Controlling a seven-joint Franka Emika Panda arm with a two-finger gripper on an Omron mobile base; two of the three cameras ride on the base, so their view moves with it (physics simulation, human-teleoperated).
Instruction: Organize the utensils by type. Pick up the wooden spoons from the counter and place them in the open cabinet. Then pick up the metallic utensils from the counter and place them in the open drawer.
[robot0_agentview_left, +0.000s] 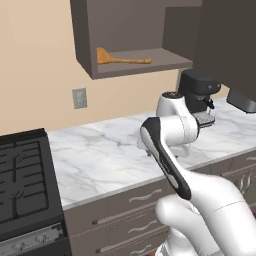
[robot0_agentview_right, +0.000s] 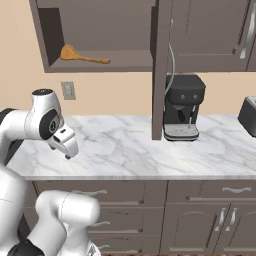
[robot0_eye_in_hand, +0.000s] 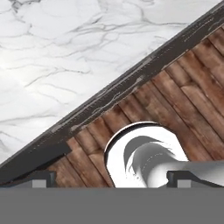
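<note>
One orange-brown wooden spoon (robot0_agentview_left: 122, 59) (robot0_agentview_right: 83, 56) lies on the shelf of the open cabinet (robot0_agentview_left: 145, 67) (robot0_agentview_right: 125, 67), bowl to the left. My gripper (robot0_agentview_right: 69, 154) hangs over the front edge of the white marble counter (robot0_agentview_left: 100, 155) (robot0_agentview_right: 150, 150), pointing down. In the hand view its two dark fingertips (robot0_eye_in_hand: 41, 177) stand far apart with nothing between them, so the gripper (robot0_eye_in_hand: 110, 178) is open. Below it run the counter (robot0_eye_in_hand: 65, 52), its dark front edge and the wooden floor. The metallic utensils and the open drawer are out of view.
A black coffee machine (robot0_agentview_left: 197, 92) (robot0_agentview_right: 182, 107) stands at the back of the counter beside the cabinet's side wall. A toaster (robot0_agentview_left: 242, 102) (robot0_agentview_right: 248, 116) is at the far right. A black stove (robot0_agentview_left: 22, 185) borders the counter on the left. Closed drawer fronts (robot0_agentview_right: 95, 192) run below.
</note>
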